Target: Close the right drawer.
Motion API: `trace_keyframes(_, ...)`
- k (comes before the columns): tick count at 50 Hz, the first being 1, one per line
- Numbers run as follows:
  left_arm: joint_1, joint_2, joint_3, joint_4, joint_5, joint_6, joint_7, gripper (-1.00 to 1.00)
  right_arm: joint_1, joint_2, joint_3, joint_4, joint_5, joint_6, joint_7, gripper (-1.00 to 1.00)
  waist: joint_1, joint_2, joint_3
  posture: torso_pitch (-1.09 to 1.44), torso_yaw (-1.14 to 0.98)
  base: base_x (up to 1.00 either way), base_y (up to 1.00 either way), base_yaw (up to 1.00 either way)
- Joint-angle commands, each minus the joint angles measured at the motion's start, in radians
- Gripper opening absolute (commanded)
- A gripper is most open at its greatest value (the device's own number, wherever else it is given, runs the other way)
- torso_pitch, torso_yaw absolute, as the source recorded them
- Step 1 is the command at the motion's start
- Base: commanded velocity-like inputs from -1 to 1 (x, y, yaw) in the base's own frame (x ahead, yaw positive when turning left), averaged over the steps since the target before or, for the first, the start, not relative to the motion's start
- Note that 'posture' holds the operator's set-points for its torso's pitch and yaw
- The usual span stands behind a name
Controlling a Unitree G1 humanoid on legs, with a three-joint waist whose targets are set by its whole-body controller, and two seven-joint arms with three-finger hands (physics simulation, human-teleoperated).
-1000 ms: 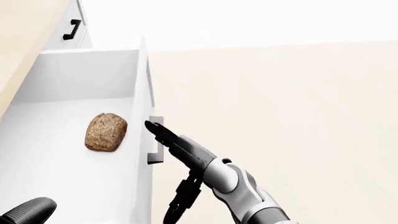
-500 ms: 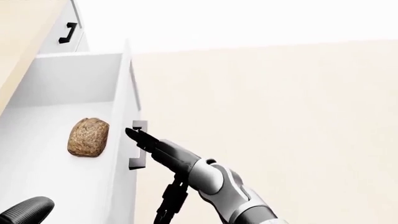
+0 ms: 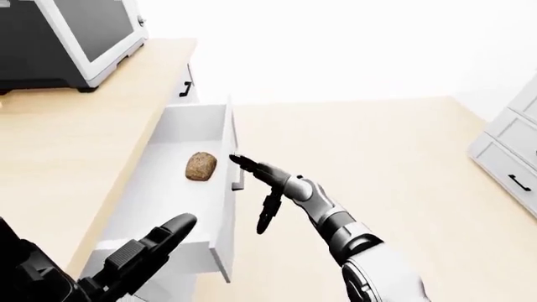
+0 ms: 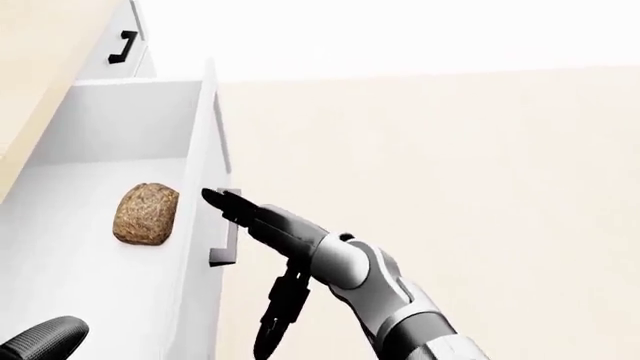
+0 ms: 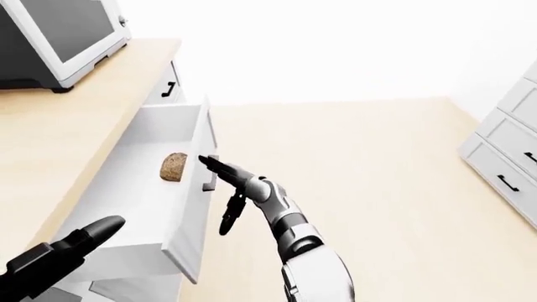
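Observation:
The right drawer (image 4: 90,142) is white and stands pulled far out from under the wooden counter (image 3: 67,138). A brown bread roll (image 4: 146,214) lies inside it. My right hand (image 4: 245,225) is open, its fingertips (image 4: 212,198) stretched flat against the drawer front (image 4: 203,150) just above the grey handle (image 4: 226,231), with the thumb hanging down. My left hand (image 3: 143,251) is open and empty, low at the left over the drawer's near end.
A dark toaster oven (image 3: 67,38) stands on the counter at the top left. A shut drawer with a black handle (image 3: 184,89) lies beyond the open one. White cabinets (image 3: 512,157) stand at the right edge, across a beige floor (image 3: 378,145).
The drawer front and roll have shifted a little left towards the counter, with my right fingertips staying on the front. The view has also moved slightly.

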Motion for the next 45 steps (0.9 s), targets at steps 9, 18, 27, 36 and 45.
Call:
trace_keyframes(9,0.001,0.005,-0.018,-0.029,0.006,-0.004,0.015,1.00,0.023,-0.156,-0.050,-0.443,0.143,0.104,-0.013,1.00,0.008,-0.005,-0.022,0.00,0.00,0.00,0.00,0.00)
trace_keyframes(18,0.004,0.013,-0.030,-0.029,0.010,0.007,0.018,1.00,0.326,-0.233,-0.108,-1.092,0.228,0.317,-0.100,1.00,0.006,-0.012,-0.020,0.00,0.00,0.00,0.00,0.00)
trace_keyframes(27,0.005,0.008,-0.033,-0.029,0.015,0.000,0.017,1.00,0.768,-0.209,-0.190,-1.580,0.268,0.297,-0.221,1.00,-0.001,-0.008,-0.023,0.00,0.00,0.00,0.00,0.00)
trace_keyframes(36,0.008,0.010,-0.038,-0.029,0.021,-0.001,0.023,1.00,0.902,-0.177,-0.342,-1.457,0.382,0.151,-0.477,1.00,-0.018,-0.001,-0.027,0.00,0.00,0.00,0.00,0.00)
trace_keyframes(45,0.013,0.013,-0.043,-0.029,0.023,-0.001,0.028,1.00,0.896,-0.221,-0.462,-1.313,0.608,0.177,-0.670,1.00,-0.018,-0.004,-0.033,0.00,0.00,0.00,0.00,0.00)
